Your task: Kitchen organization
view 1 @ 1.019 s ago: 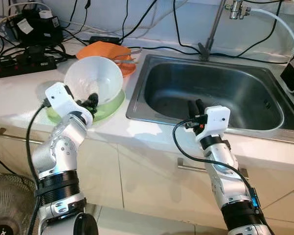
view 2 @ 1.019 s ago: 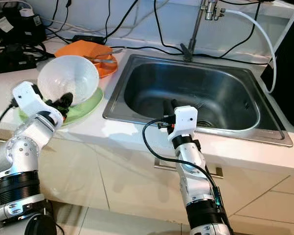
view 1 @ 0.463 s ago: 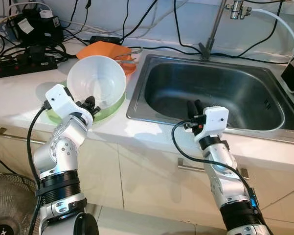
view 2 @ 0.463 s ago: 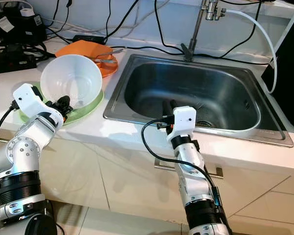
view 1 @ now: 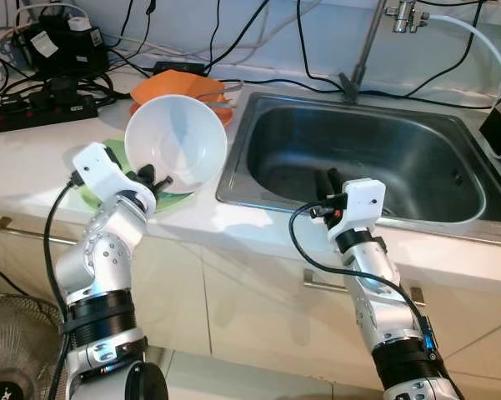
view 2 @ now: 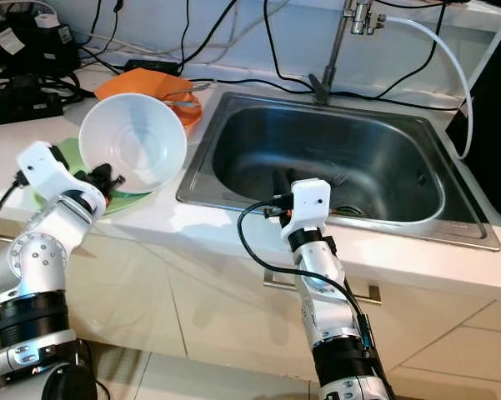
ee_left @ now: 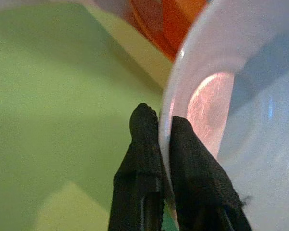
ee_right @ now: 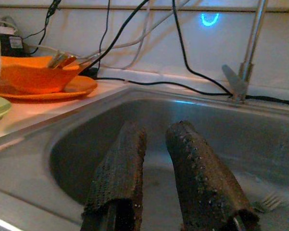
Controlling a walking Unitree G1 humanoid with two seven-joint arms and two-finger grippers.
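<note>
I see my left gripper [ee_left: 157, 126] pinching the near rim of the one white bowl [view 1: 177, 142]: one black finger lies inside the wall, the other outside, with the thin rim clamped between them. The bowl is smooth, glossy and round, and it is tipped steeply on its side so that its open mouth faces me, raised above the single pale green plate [view 1: 177, 198] that lies flat on the white surface [view 1: 25, 162]. I cannot tell whether the bowl's lower edge touches the plate.

Behind the bowl sits one orange dish [ee_right: 31, 74] on an orange plate [ee_right: 76, 86], with metal utensils resting in it; I cannot count them.

My right gripper [ee_right: 156, 166] hangs over the front edge of the one stainless steel sink [view 1: 450, 215], its two textured fingers slightly apart and holding nothing. The basin is rectangular with rounded corners and a dull brushed sheen. One fork [ee_right: 265, 203] lies on the basin floor beyond the fingers. A slim metal tap [view 2: 329, 50] rises at the back rim, and several black cables [view 1: 300, 50] run along the wall behind.
</note>
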